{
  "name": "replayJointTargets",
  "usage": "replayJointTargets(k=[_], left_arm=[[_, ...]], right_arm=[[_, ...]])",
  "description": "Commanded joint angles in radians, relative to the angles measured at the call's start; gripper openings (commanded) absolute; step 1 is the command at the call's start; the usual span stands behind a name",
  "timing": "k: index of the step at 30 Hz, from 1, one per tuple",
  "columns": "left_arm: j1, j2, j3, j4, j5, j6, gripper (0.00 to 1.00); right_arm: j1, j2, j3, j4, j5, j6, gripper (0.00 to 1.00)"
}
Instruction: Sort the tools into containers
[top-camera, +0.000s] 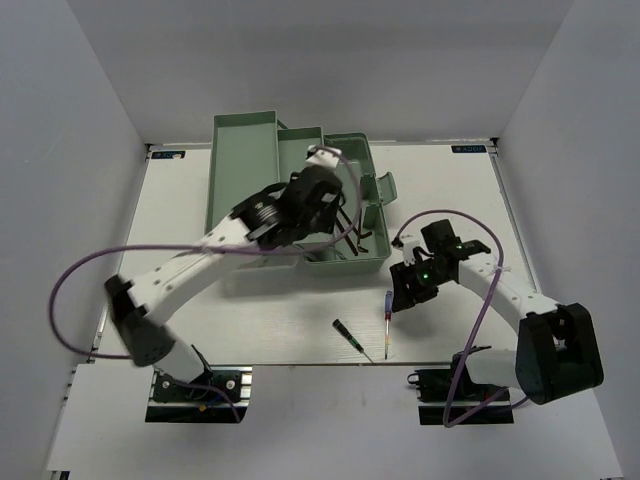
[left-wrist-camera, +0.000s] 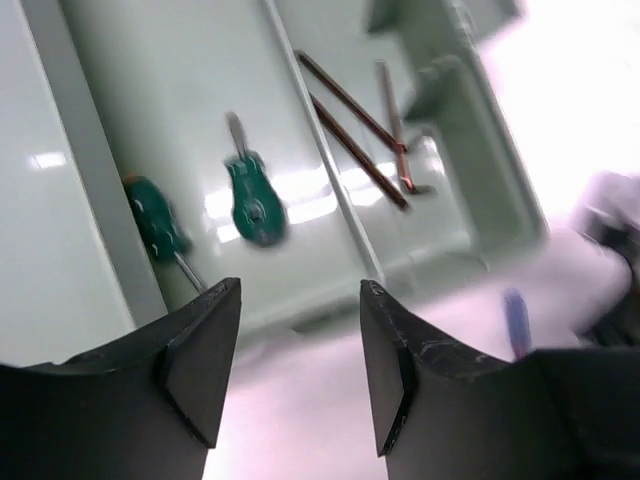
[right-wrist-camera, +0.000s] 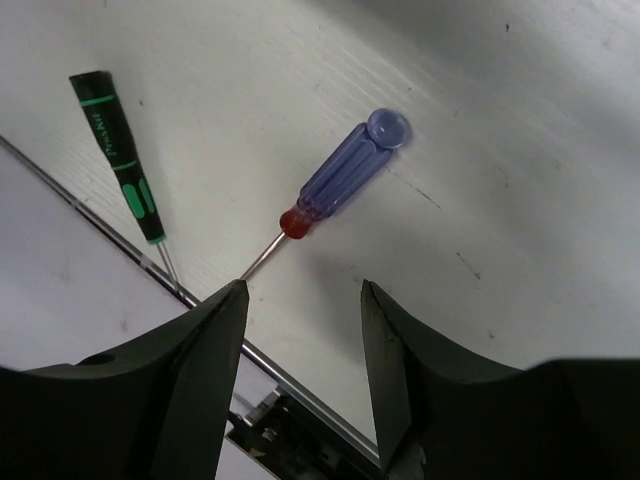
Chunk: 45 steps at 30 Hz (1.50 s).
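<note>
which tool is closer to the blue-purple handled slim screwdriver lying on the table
Right. The right tool hovers close over the blue-purple-handled slim screwdriver, by its handle. The left tool is farther off, over the pale mint-green plastic toolbox.

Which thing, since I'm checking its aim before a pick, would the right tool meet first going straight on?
Probably the purple screwdriver's handle; the open right tool points there, though depth is unclear.
</note>
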Motion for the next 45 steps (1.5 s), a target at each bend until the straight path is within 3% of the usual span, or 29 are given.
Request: replayJointTargets(k=[1, 6, 9, 15, 20, 22, 30, 39, 45], left_arm=[[-0.029, -0.26, -0.169, 0.059, 0.171, -0.002, 0.61], [-0.061, -0.434, -0.374, 0.001, 0.191, -0.108, 0.64], [-0.081, -0.476, -0.409, -0.024, 0.191, -0.15, 0.68], [-0.142, -0.396, -0.397, -0.07, 0.191, -0.19, 0.69], [-0.219, -0.332, -0.397, -0.038, 0.202, -0.239, 0.71], [-0.24, -0.321, -0.425, -0.01, 0.213, -0.251, 0.71], [-0.365, -0.192, -0.584, 0.139, 0.348, -0.334, 0.72], [-0.394, -0.115, -0.583, 0.133, 0.382, -0.522, 0.81], [-0.372, -0.153, -0.627, 0.147, 0.348, -0.665, 0.82]], right_arm=[[0.048, -0.008, -0.033, 0.102, 0.073, 0.111, 0.55], [0.131, 0.009, -0.068, 0.174, 0.178, 0.243, 0.57], [0.168, 0.041, -0.075, 0.243, 0.23, 0.307, 0.57], [0.22, 0.096, -0.085, 0.323, 0.35, 0.397, 0.54], [0.232, 0.09, -0.128, 0.326, 0.401, 0.43, 0.41], [0.232, 0.07, -0.162, 0.335, 0.392, 0.432, 0.37], [0.232, -0.019, -0.174, 0.28, 0.344, 0.4, 0.0], [0.216, -0.299, 0.002, 0.171, 0.068, 0.233, 0.0], [0.215, -0.309, 0.186, 0.194, 0.023, 0.199, 0.0]])
